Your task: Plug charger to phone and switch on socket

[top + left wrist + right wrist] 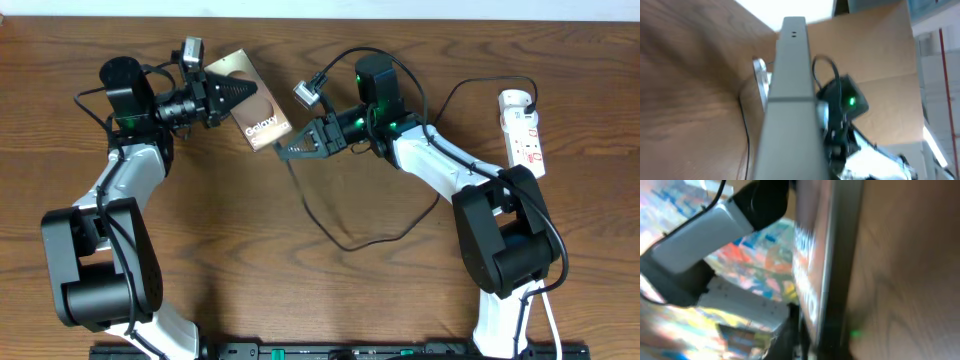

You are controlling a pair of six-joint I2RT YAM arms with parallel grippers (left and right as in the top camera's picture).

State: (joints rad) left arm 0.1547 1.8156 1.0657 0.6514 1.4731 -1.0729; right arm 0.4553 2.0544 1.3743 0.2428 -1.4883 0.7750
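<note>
The phone (pixel 258 115) is lifted off the table and tilted, its "Galaxy" lettering facing up. My left gripper (pixel 238 95) is shut on its upper left end. In the left wrist view the phone (pixel 790 100) is a grey edge running up the middle. My right gripper (pixel 285 150) has its tips at the phone's lower right end. There the black charger (pixel 345 243) cable begins, then loops across the table. The plug tip is hidden by the fingers. The right wrist view is blurred, showing the phone (pixel 812 280) close beside dark fingers (pixel 812 327). The white socket (pixel 525 128) lies at the far right.
The charger cable (pixel 746 140) trails over the brown wooden table (pixel 300 300) between the arms. A white cord (pixel 549 312) runs down past the right arm's base. The right arm, with a green light (pixel 851 102), shows behind the phone in the left wrist view.
</note>
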